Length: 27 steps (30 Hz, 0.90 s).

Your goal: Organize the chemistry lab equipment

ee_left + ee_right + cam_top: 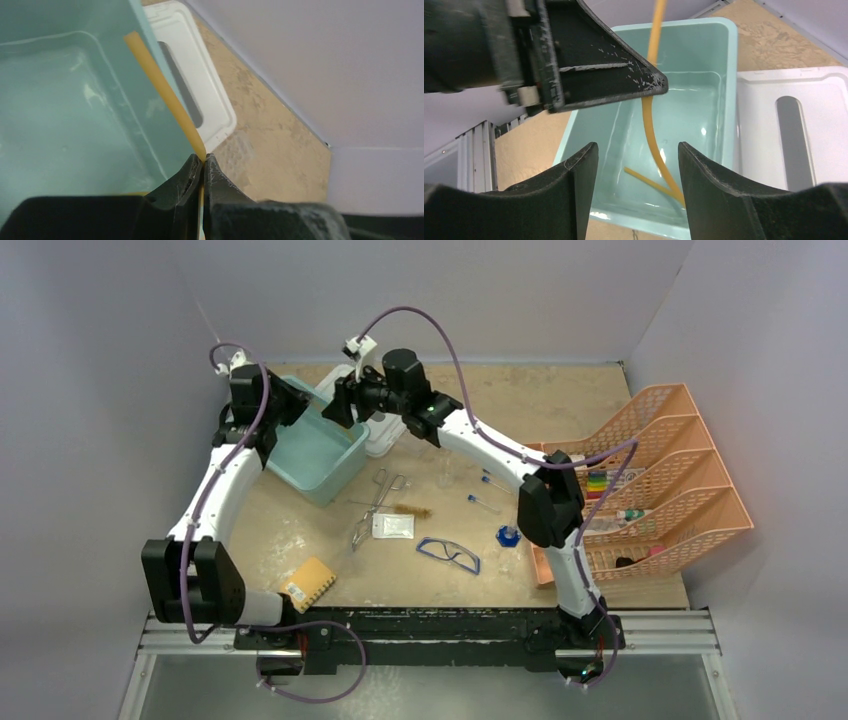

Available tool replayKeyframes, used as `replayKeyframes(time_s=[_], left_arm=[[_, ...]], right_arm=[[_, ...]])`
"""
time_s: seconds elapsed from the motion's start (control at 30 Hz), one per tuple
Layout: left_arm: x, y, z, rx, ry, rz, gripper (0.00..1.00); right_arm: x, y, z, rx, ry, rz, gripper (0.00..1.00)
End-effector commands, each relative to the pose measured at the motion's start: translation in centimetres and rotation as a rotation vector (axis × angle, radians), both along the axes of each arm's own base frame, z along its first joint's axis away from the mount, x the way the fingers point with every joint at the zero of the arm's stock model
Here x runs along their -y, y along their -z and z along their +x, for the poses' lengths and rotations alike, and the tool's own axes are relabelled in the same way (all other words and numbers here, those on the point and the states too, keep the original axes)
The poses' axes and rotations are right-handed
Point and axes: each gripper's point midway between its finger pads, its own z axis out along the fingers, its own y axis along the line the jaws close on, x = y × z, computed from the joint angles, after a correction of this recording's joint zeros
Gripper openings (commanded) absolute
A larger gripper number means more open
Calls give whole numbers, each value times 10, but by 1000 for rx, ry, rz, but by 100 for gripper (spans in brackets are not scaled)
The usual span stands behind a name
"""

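My left gripper (204,159) is shut on a tan rubber tube (165,95) and holds it over the teal bin (75,110). In the right wrist view the tube (651,115) hangs from the left fingers (589,65) into the bin (719,100), its lower end lying on the bin floor. My right gripper (638,150) is open well above the bin's back-right rim, nothing between its fingers. From above, both grippers meet over the bin (315,455). On the table lie scissors (385,490), tongs (362,530), a white packet (393,527), a brush (412,510), safety glasses (449,554) and test tubes (483,504).
A flat white lid lies by the bin's right side. A peach compartment organiser (650,480) fills the right edge of the table. A yellow spiral notebook lies near the left arm's base. A blue cap (508,534) sits by the right arm.
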Motion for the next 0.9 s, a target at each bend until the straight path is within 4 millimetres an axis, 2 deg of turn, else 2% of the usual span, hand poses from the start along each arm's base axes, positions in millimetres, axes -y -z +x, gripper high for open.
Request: replayKeyframes(time_s=[0.0, 0.1, 0.27, 0.4, 0.5, 0.57, 0.63, 0.73, 0.87], left_arm=[[-40, 4, 13, -16, -177, 4, 0], [-49, 20, 22, -48, -226, -1, 0], [-46, 54, 45, -116, -215, -7, 0], [-43, 80, 48, -199, -224, -41, 0], [-49, 99, 49, -251, -259, -40, 0], [-49, 105, 53, -264, -267, -46, 1], [-49, 112, 55, -285, -273, -52, 7], [-54, 114, 57, -298, -287, -27, 27], [-64, 92, 59, -282, -293, 59, 41]], right_arm=[[40, -93, -3, 115, 72, 98, 63], [60, -104, -7, 138, 101, 85, 63], [91, -109, -15, 171, 170, 40, 63], [113, -110, -18, 191, 225, 17, 64], [126, -110, -20, 196, 256, 11, 64], [133, -111, -20, 199, 272, 9, 64], [137, -110, -19, 201, 286, 2, 64], [143, -111, -17, 205, 305, -8, 64], [150, -111, -14, 200, 332, -22, 65]])
